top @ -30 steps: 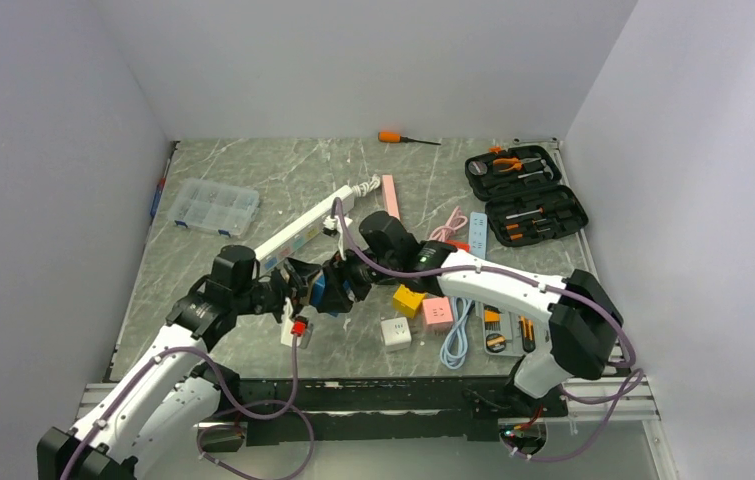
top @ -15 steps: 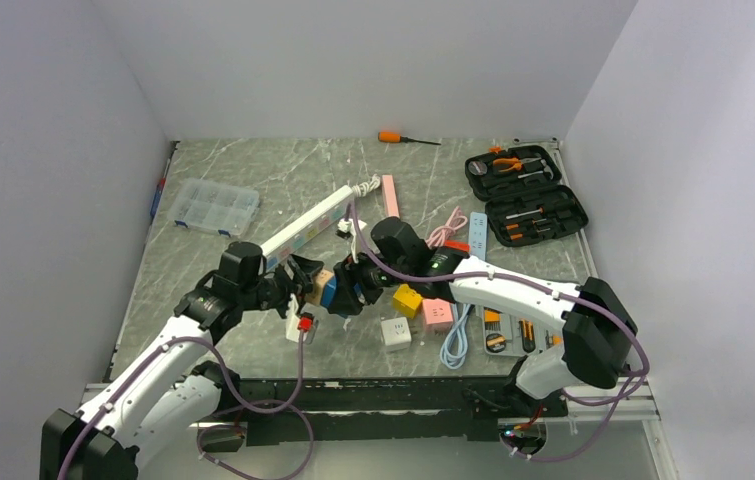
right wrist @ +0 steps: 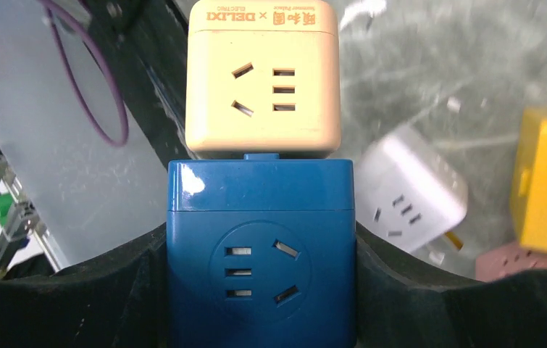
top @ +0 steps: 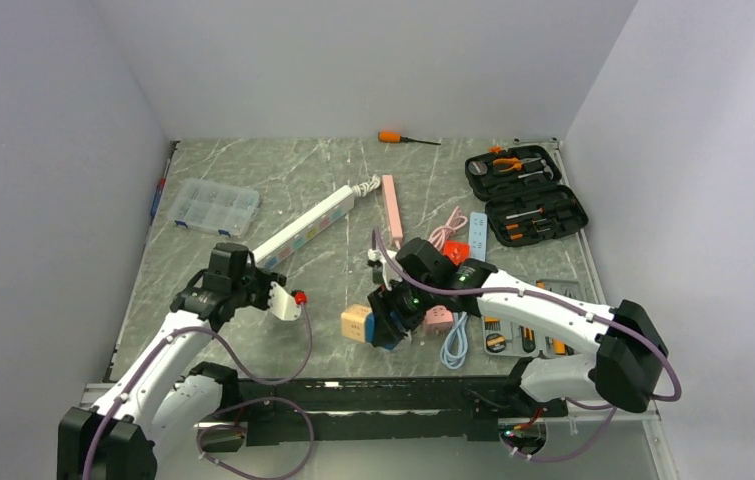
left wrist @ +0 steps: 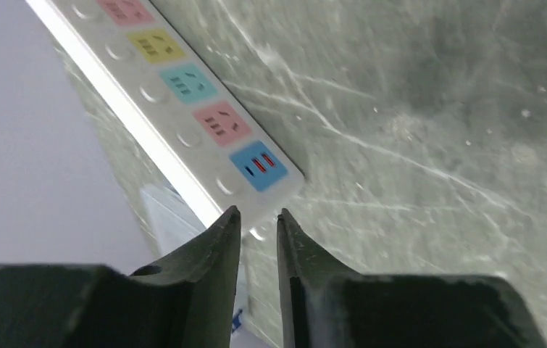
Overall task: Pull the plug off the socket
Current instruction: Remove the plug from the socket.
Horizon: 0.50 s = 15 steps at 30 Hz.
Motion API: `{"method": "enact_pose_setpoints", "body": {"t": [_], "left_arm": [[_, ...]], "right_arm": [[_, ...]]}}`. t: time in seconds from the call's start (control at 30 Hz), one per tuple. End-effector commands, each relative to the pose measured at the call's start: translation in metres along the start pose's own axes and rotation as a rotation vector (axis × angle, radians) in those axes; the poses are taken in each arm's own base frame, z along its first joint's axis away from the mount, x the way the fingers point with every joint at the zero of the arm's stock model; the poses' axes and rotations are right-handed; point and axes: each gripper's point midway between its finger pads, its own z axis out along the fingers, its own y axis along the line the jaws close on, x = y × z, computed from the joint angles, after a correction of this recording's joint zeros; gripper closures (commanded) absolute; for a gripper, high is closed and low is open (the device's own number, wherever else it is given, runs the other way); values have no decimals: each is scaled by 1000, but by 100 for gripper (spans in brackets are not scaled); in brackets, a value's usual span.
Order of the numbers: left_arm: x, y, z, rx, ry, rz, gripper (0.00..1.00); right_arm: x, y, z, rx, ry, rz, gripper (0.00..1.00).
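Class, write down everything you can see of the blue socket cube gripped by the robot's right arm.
The blue socket cube is glossy plastic with rounded edges. The face towards the wrist camera has a round recess with three straight slots and two angled ones. The right claw clamps its two sides. A cream cube sits flush against its far face, still joined to it. The pair is near the front edge of the table.

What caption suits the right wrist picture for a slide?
Black fingers clamp a blue socket cube, a cream cube seated against its far end.
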Motion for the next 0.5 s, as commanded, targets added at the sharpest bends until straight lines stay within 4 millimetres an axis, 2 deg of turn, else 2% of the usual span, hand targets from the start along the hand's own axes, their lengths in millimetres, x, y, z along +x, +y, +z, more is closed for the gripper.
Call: {"method": "enact_pose_setpoints", "body": {"t": [0.0, 0.03, 0.07, 0.2, 0.23, 0.3, 0.37, 0.47], "left_arm": [[15, -5, -13, 31, 93, -98, 42], [8, -3, -16, 34, 63, -109, 17], [1, 0, -20, 30, 29, -116, 3], [-48, 9, -41, -5, -200, -127, 1], [-65, 9, -48, -8, -281, -125, 1], [-86, 4, -59, -3, -380, -110, 1], [-97, -4, -63, 11, -426, -91, 1], [-104, -22, -59, 68, -443, -72, 1]], "right_arm": [[14, 7, -9, -33, 50, 21, 100], [12, 8, -7, -36, 47, 20, 100], [8, 9, -6, -42, 41, 15, 100], [-17, 16, 0, -60, 8, -8, 100], [-25, 18, 2, -66, 0, -15, 100], [-39, 23, 5, -85, -18, -26, 100], [-52, 28, 11, -101, -29, -39, 100], [-79, 40, 16, -125, -64, -63, 100]]}}
